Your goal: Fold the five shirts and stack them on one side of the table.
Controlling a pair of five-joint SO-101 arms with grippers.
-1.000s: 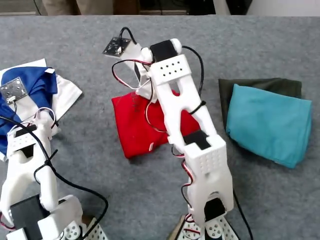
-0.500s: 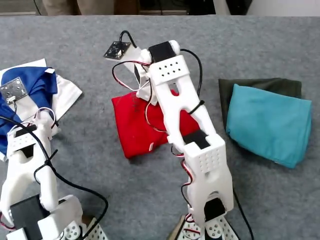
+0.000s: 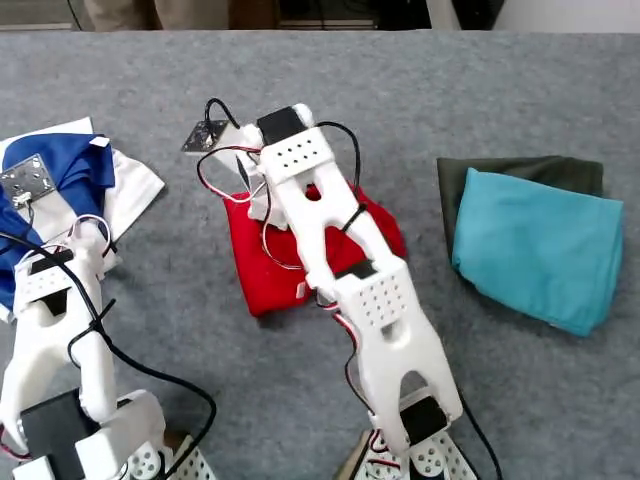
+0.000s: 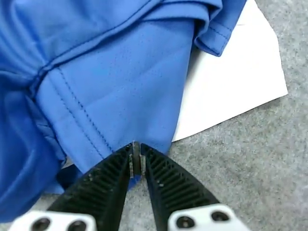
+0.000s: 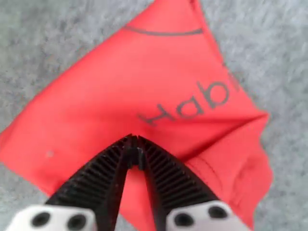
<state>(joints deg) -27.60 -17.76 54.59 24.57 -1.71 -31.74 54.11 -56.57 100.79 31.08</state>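
A red shirt [image 3: 260, 272], folded into a rough square, lies mid-table. My right arm [image 3: 330, 240] stretches over it. In the right wrist view my right gripper [image 5: 135, 155] is shut, its tips just above the red shirt [image 5: 96, 96]; nothing shows between them. At the left edge a crumpled blue shirt [image 3: 60, 165] lies on a white shirt [image 3: 138, 190]. My left gripper [image 4: 136, 160] is shut, with its tips at the hem of the blue shirt [image 4: 120, 72], beside the white shirt [image 4: 231, 82]. A folded teal shirt [image 3: 540, 245] rests on a dark green shirt [image 3: 500, 168] at the right.
Everything lies on a grey felt table top [image 3: 500, 80]. Bare felt runs along the far side and between the red shirt and the right-hand stack. My left arm [image 3: 55, 300] stands at the near left corner.
My right arm has swung left over the red shirt, its wrist now nearer the shirt's far left corner. The left arm and all shirts have kept still.
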